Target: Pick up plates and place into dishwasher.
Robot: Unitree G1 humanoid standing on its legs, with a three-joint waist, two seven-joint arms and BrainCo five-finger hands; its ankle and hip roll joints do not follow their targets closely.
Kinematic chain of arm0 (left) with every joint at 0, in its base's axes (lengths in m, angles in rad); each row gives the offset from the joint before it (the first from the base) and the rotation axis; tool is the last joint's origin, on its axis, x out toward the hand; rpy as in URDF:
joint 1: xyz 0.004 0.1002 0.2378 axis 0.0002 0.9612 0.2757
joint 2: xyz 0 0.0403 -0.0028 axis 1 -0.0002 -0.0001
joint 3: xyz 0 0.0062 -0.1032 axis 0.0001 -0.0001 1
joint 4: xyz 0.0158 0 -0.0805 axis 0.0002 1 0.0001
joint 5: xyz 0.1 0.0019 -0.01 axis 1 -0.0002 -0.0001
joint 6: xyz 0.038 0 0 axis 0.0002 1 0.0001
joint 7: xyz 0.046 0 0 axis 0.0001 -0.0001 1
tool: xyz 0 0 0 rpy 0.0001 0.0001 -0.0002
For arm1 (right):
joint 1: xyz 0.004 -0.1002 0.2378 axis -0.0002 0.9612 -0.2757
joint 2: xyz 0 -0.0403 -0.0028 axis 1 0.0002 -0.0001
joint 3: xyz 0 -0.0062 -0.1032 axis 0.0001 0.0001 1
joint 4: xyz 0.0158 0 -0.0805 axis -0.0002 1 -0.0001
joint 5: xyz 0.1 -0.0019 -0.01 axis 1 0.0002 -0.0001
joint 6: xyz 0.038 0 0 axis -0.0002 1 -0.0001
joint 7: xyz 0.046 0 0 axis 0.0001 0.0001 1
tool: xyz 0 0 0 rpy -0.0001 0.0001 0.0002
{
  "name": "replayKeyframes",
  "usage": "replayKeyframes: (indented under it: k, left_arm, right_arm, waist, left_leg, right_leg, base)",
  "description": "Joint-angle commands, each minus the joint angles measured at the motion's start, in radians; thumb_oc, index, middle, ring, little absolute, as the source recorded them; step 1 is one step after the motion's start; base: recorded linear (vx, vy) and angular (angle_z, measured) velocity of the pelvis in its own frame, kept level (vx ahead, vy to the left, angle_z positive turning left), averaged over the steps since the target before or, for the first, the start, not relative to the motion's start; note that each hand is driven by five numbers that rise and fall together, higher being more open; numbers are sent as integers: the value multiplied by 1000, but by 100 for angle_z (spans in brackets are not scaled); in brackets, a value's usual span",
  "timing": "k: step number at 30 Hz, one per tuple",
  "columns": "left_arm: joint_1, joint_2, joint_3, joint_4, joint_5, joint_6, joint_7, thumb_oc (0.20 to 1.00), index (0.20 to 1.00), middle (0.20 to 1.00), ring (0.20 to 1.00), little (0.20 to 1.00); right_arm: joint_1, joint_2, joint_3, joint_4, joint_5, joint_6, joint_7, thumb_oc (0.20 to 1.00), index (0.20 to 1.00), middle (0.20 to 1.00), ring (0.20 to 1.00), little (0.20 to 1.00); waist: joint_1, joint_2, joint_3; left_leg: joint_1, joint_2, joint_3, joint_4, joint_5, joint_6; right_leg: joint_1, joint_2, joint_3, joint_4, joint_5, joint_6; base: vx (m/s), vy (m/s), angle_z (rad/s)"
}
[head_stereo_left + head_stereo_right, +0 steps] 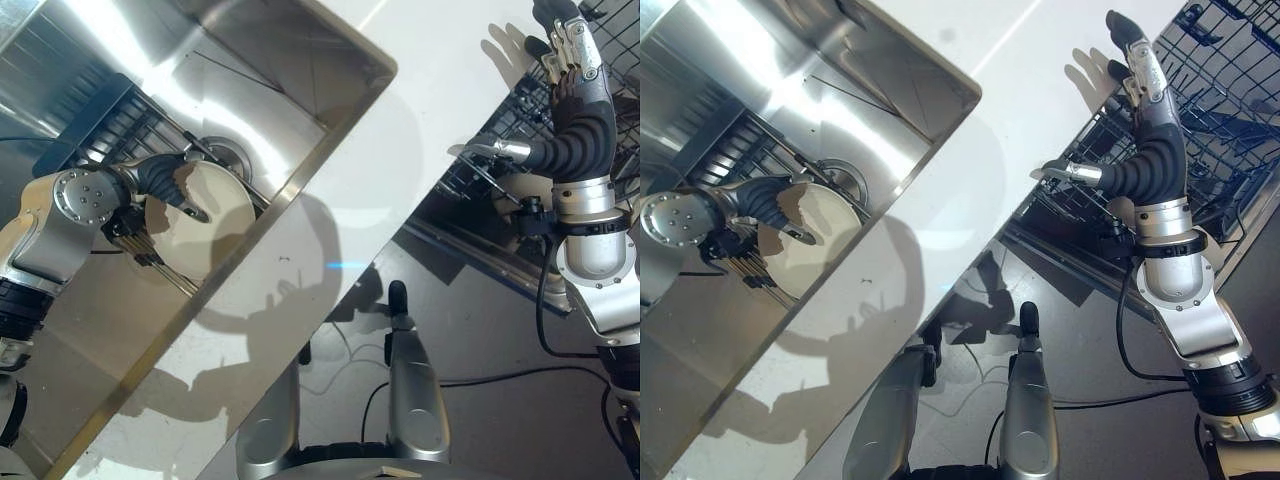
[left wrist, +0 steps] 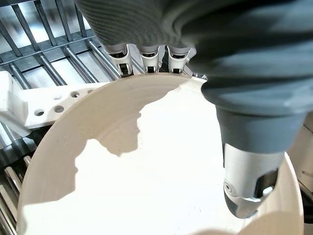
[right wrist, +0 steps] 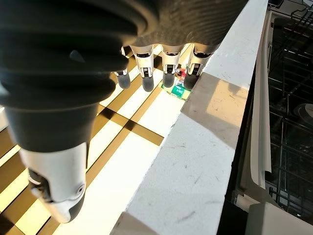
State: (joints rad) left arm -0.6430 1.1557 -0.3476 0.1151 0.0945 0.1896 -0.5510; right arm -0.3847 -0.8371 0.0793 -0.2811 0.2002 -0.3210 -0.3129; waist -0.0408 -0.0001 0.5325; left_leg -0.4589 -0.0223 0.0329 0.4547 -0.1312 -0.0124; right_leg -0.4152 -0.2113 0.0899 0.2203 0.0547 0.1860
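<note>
One cream plate (image 1: 200, 225) is lying nearly flat on the wire rack (image 1: 110, 135) inside the steel sink (image 1: 280, 70), and the left hand (image 1: 165, 180) is open around it, its fingers (image 2: 144, 54) hooking over the far rim while the thumb (image 2: 249, 166) is hovering over the upper face. The right hand (image 1: 1135, 75) is hovering with straight, relaxed fingers above the white countertop (image 1: 420, 90), holding nothing, just beside the open dishwasher rack (image 1: 1230, 90). Judging from this pose, the grip for the lift out of the sink is the step at hand. Several risks are arising: the pinch would be sitting near the plate's edge, so the plate could be swinging or slipping as it rises; its lower rim could be catching on the rack wires; and the plate could be striking the sink wall or the countertop edge on the way across to the dishwasher.
</note>
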Motion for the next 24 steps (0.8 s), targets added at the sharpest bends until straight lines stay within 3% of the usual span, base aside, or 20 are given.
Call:
replayKeyframes:
  k: [1, 10, 11, 12, 13, 24]
  left_arm:
    - [152, -40, -77, -76, -81, -59, -140, 1000, 1000, 1000, 1000, 1000]
    - [203, -50, -46, -83, -43, -72, -156, 1000, 1000, 1000, 1000, 1000]
    - [208, -47, -39, -90, -44, -76, -154, 846, 846, 846, 846, 846]
    - [212, -44, -35, -95, -46, -79, -150, 438, 438, 438, 438, 438]
    - [216, -41, -29, -103, -53, -86, -148, 200, 200, 200, 200, 200]
    - [257, -27, 23, -140, -31, -91, -152, 200, 200, 200, 200, 200]
  right_arm:
    - [27, -38, -70, -68, 28, -49, -13, 1000, 1000, 1000, 1000, 1000]
    - [40, -29, -72, -70, 23, -47, -21, 1000, 1000, 1000, 1000, 1000]
    - [44, -28, -73, -71, 23, -50, -22, 1000, 1000, 1000, 1000, 1000]
    - [48, -29, -74, -72, 23, -52, -23, 1000, 1000, 1000, 1000, 1000]
    - [53, -30, -76, -75, 24, -55, -24, 1000, 1000, 1000, 1000, 1000]
    - [91, -30, -104, -70, 42, -76, -16, 1000, 1000, 1000, 1000, 1000]
  waist:
    - [-3, 2, -12]
    - [9, 2, -12]
    - [9, 2, -12]
    - [10, 2, -12]
    - [11, 2, -12]
    - [29, 0, -12]
  left_leg:
    - [49, -56, 9, -82, -19, 83]
    - [59, -55, 3, -80, -20, 83]
    - [58, -55, 3, -80, -20, 83]
    - [58, -54, 3, -80, -20, 83]
    - [60, -55, 3, -81, -20, 83]
    - [101, -57, -3, -90, -20, 83]
  right_leg:
    - [-15, 43, -40, 6, 47, -25]
    - [5, 38, -52, 1, 41, -23]
    - [4, 38, -53, 1, 40, -23]
    - [5, 38, -54, 1, 39, -23]
    - [8, 37, -55, -1, 38, -22]
    - [58, 26, -78, -15, 32, -19]
  base:
    - [6, -31, 2]
    - [8, -14, 1]
    - [0, 0, 0]
    - [0, 0, 0]
    - [0, 0, 0]
    - [1, -3, 0]
